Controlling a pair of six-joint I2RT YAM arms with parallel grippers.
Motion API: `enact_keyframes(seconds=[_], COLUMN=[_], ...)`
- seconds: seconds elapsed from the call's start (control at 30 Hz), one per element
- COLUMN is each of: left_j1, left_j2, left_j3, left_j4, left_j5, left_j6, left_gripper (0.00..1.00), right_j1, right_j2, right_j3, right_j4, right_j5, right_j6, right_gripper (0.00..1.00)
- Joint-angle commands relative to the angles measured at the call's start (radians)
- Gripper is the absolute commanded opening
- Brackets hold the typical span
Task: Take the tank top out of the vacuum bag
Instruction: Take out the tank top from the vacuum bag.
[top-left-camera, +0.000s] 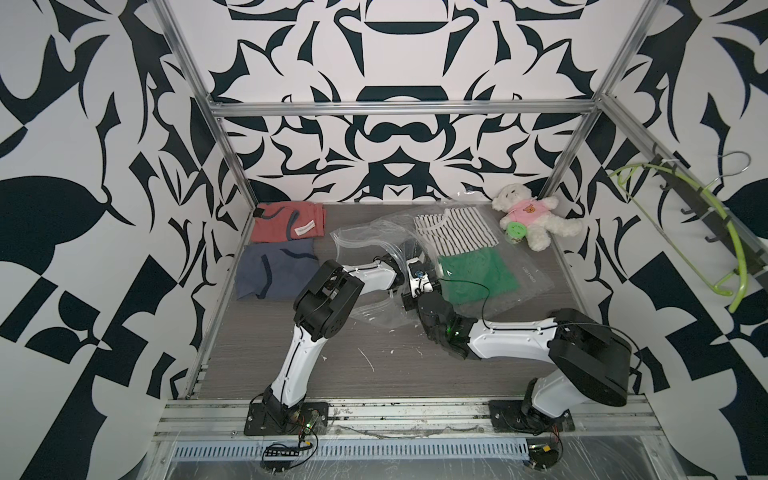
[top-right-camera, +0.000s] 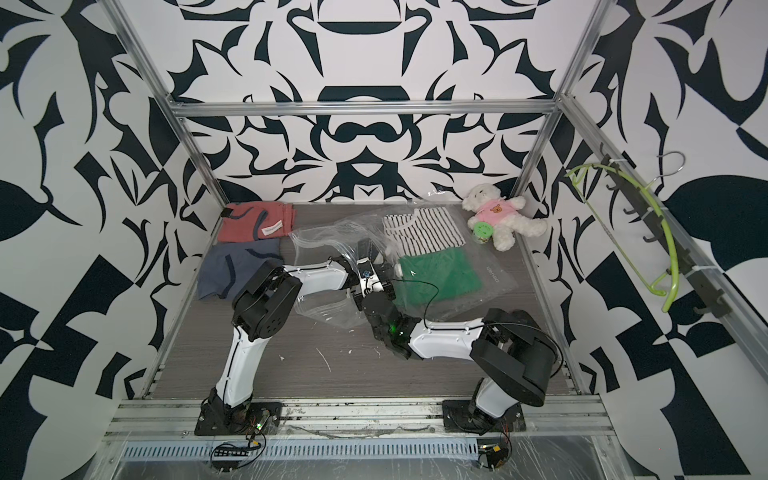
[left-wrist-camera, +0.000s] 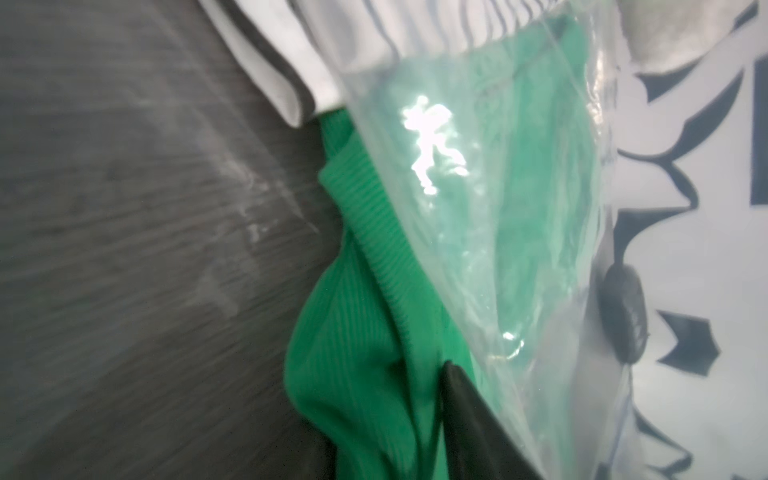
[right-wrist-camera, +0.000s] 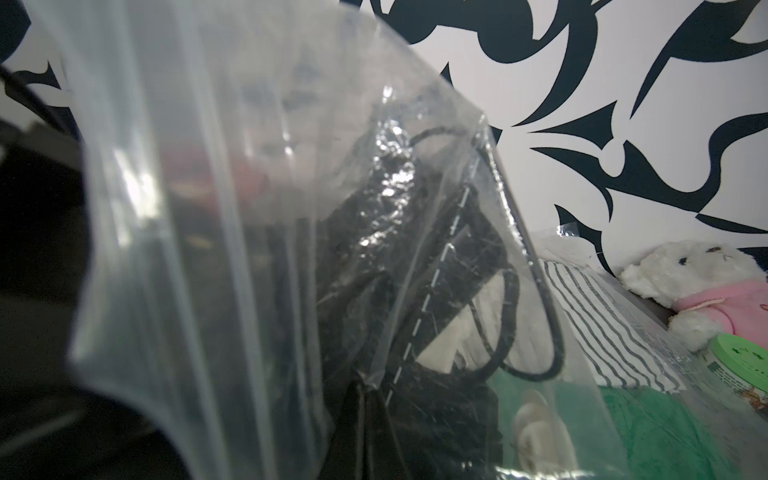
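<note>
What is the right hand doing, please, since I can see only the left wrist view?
Observer: The right hand is shut on an edge of the large clear crinkly plastic vacuum bag.
Operator: Thank you. Does any clothing lie outside that bag?
Observer: Yes, a folded red garment and a folded blue-grey garment lie on the grey table on the left arm's side.
Operator: Is anything else on the table?
Observer: A white plush teddy bear in a pink top sits in the far right corner, a small green-lidded tub beside it.
</note>
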Motion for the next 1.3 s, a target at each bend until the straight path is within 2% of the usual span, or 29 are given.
enact_keyframes(seconds=[0.0, 0.07, 0.1, 0.33, 0.6, 0.8, 0.97, 1.27], left_j1=[-0.020, -0.018, -0.019, -0.009, 0.041, 0.073, 0.111, 0.149], left_j2=[0.065, 0.064, 0.062, 0.013, -0.104, -0.178, -0.207, -0.255], left_j3=[0.003, 0.002, 0.001, -0.026, -0.095, -0.108, -0.104, -0.129], left_j4=[-0.152, -0.151, -0.149, -0.151, -0.162, -0.191, -0.221, -0.302], left_j5=[-0.059, -0.057, -0.057, -0.097, -0.113, -0.104, -0.061, -0.058], left_j6=[0.030, 0.031, 0.032, 0.048, 0.049, 0.054, 0.033, 0.024], left_gripper=[0.21, 0.09, 0.00, 0.00, 0.00, 0.00, 0.00, 0.00], right_j1=[0.010, 0.010, 0.010, 0.005, -0.006, -0.007, -0.009, -0.015], right_j2=[-0.024, -0.024, -0.024, -0.031, -0.031, -0.020, -0.018, -0.005], right_j3=[0.007, 0.006, 0.007, 0.005, 0.003, 0.011, 0.014, 0.029], right_j4=[0.013, 0.009, 0.009, 0.007, -0.006, -0.022, -0.029, -0.060], right_j5=[-0.026, -0.024, -0.026, -0.012, 0.004, 0.020, 0.043, 0.046], right_j6=[0.013, 0.016, 0.018, 0.016, 0.028, 0.034, 0.044, 0.059], right_gripper=[0.00, 0.00, 0.00, 0.00, 0.00, 0.00, 0.00, 0.00])
